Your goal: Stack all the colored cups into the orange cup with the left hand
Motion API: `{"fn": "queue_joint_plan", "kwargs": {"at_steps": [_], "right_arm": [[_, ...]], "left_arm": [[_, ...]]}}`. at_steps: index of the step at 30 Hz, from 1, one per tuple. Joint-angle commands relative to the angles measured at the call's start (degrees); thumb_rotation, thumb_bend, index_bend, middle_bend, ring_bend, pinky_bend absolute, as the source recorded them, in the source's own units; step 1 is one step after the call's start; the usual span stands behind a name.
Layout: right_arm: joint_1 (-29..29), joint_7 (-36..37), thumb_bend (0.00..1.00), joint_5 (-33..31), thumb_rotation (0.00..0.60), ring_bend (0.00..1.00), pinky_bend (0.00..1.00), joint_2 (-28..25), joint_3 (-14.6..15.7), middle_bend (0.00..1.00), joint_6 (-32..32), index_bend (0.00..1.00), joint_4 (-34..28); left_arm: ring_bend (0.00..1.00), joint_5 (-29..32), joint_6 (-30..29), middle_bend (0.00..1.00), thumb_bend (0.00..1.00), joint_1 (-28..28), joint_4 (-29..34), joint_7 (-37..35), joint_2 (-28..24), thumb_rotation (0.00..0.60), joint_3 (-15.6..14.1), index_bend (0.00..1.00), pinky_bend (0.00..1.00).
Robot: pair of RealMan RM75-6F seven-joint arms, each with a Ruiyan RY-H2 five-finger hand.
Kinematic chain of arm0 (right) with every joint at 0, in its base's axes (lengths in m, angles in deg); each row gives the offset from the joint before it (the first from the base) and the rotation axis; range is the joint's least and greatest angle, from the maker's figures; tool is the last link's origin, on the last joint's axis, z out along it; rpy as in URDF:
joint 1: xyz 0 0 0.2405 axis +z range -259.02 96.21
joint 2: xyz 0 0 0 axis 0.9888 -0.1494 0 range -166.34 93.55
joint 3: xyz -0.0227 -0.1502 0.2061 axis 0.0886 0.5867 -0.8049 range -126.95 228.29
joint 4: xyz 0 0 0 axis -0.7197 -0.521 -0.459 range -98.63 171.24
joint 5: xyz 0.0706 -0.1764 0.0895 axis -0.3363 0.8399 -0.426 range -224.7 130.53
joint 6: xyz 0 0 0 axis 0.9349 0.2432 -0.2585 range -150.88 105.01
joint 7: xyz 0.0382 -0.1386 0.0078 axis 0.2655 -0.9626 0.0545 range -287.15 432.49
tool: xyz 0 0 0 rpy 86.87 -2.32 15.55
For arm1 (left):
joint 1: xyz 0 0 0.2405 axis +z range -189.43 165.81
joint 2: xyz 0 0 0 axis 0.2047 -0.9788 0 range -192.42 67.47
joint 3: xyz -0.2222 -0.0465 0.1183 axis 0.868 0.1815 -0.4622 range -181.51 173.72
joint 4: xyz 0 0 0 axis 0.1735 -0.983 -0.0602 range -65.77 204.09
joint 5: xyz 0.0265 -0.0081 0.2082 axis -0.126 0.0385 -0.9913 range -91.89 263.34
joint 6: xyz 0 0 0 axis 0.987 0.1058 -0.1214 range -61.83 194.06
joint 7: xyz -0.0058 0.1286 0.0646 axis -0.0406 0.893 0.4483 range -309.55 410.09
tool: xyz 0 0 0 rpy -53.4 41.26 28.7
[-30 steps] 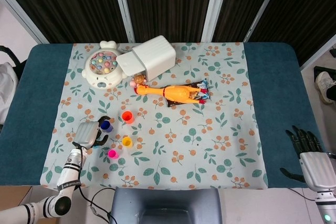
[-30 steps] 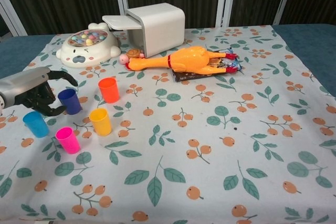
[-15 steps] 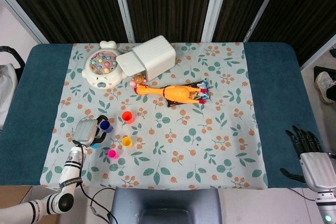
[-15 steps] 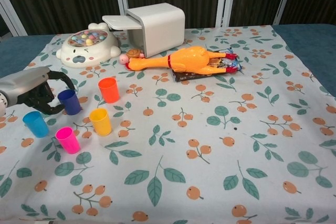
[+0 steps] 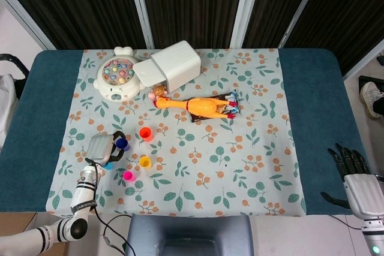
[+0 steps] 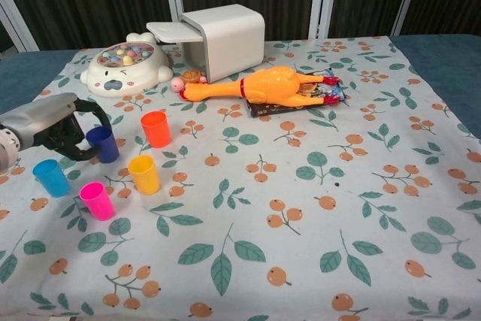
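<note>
Now left hand (image 6: 56,127) curled around upright dark blue cup (image 6: 102,144), gripping it.

The left hand (image 6: 56,127) had a smooth silver-grey back plate and black fingers (image 6: 84,155). Behind it, the forearm (image 5: 86,185) was a slim white segmented tube ending in a round grey joint (image 5: 78,228), with a thin black cable (image 5: 111,232) trailing nearby. The right hand (image 5: 354,178) showed the same build: black fingers (image 5: 346,157) and a pale grey, boxy back over a white wrist (image 5: 373,241).
</note>
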Motion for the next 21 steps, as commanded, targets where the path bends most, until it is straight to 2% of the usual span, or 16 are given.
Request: {"fn": "queue_joint_plan", "kwargs": {"at_steps": [1,10,14,21], "right_arm": [[0.0,0.2,0.20,0.0,0.600,0.00,0.00,0.0,0.0,0.00,0.0,0.00,0.0],[0.0,0.6,0.21,0.1,0.600,0.00,0.00,-0.2,0.0,0.00,0.0,0.00,0.0],[0.0,0.6,0.20,0.2,0.600,0.00,0.00,-0.3,0.0,0.00,0.0,0.00,0.0],[-0.1,1.3,0.20,0.1,0.600,0.00,0.00,-0.5,-0.1,0.00,-0.2,0.00,0.1]], "left_arm": [[1.00,-0.3,-1.0,1.00,0.36,-0.1,1.1,-1.0,-0.6,0.600,1.2,0.48,1.00],[1.00,3.0,-2.2,1.00,0.36,-2.5,7.5,-0.8,-3.3,0.600,7.1,0.48,1.00],[1.00,4.4,-3.1,1.00,0.36,-4.6,8.2,2.3,-1.5,0.600,7.6,0.48,1.00],[1.00,5.7,-3.9,1.00,0.36,-6.7,6.6,6.0,1.7,0.600,6.5,0.48,1.00]]}}
